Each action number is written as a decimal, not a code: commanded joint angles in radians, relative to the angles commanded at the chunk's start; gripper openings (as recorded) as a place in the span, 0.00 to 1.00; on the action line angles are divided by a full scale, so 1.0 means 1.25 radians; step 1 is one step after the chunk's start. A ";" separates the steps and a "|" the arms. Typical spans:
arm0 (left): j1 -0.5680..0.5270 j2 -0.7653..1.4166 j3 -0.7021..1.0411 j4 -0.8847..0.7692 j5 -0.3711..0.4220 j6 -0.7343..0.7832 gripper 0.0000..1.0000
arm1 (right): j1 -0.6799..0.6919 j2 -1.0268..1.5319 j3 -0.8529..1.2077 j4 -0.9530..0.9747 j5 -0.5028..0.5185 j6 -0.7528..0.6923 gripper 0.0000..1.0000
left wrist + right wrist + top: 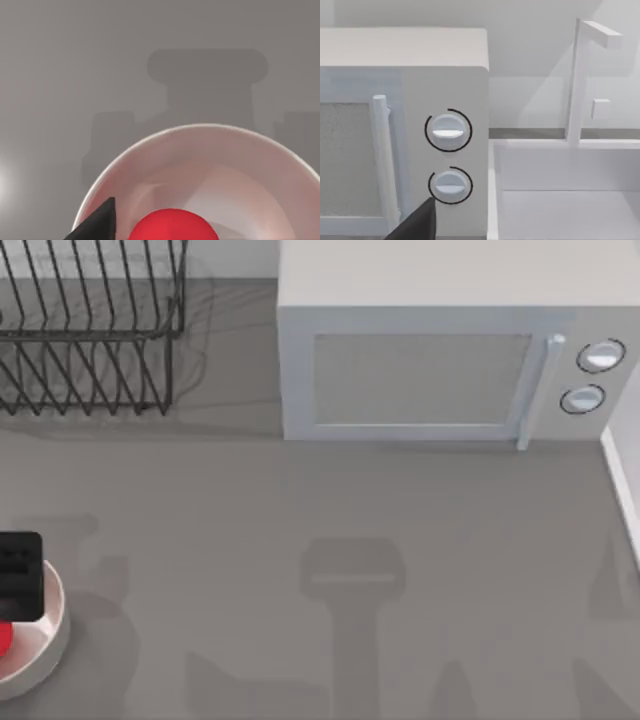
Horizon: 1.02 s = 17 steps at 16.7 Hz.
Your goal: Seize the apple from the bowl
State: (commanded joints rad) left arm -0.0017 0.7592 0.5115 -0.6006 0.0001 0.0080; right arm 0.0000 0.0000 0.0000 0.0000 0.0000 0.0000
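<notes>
Our left end effector (pixel 18 578) hangs over the white bowl (pixel 55 625) at the left edge of the bench (pixel 300 540), its dark body covering part of the bowl's far rim in the top view. The apple (pixel 172 226) lies inside the bowl, on the smooth floor near the middle, directly under our left wrist camera. One dark fingertip (pixel 100 222) shows beside it there, apart from the red skin; we cannot tell whether the fingers are spread or closed.

We judge the apple to be light, rigid and slick, a plain round ball that could roll on the curved floor of the bowl if nudged off-centre. We would take it across its widest part, fingers on opposite sides, with room kept from the bowl's wall.

Our right end effector (pixel 417 225) sits parked facing the microwave (pixel 405 125), near its two knobs; its fingers we cannot judge either.
</notes>
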 joint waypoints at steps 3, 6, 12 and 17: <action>0.000 0.216 0.131 -0.155 0.000 0.002 1.00 | 0.000 0.000 0.000 0.000 0.000 0.000 1.00; -0.001 0.390 0.238 -0.283 0.000 0.004 1.00 | 0.000 0.000 0.000 0.000 0.000 0.000 1.00; -0.001 0.519 0.325 -0.384 0.000 0.005 1.00 | 0.000 0.000 0.000 0.000 0.000 0.000 1.00; -0.001 0.522 0.312 -0.369 0.000 0.005 1.00 | 0.000 0.000 0.000 0.000 0.000 0.000 1.00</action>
State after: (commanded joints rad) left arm -0.0024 1.4113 0.9018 -1.0621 0.0002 0.0145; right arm 0.0000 0.0000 0.0000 0.0000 0.0000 0.0000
